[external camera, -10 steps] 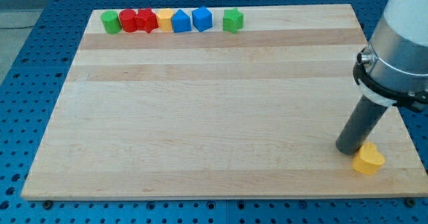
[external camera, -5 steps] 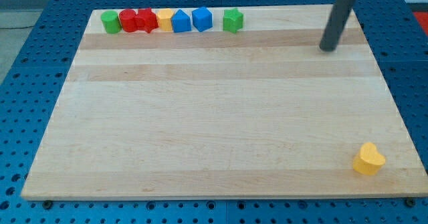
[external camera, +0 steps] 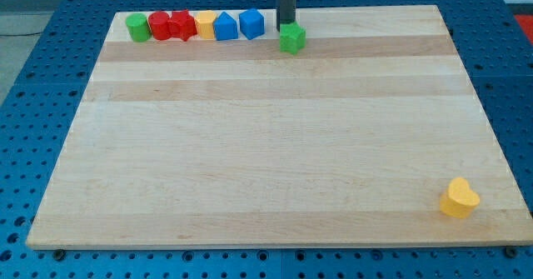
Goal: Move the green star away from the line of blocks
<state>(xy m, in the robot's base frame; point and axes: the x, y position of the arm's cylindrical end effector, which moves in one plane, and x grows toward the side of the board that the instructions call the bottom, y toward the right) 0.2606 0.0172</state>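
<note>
Swung over from the view's right edge, my tip [external camera: 286, 24] now planted right behind the green star [external camera: 291, 38], touching its top side. Nudged the star slightly down out of the row already. No jaws on this rod. Row up top: green cylinder [external camera: 137, 27], two red blocks [external camera: 170, 25], yellow block [external camera: 204, 24], two blue blocks [external camera: 238, 25]. Yellow heart [external camera: 459, 198] sitting bottom right, well apart.

yellow heart block [external camera: 459, 197], wooden board [external camera: 275, 162]

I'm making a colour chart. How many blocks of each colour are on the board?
Green: 2, a round block and a star
Red: 2
Yellow: 2
Blue: 2
Total: 8
</note>
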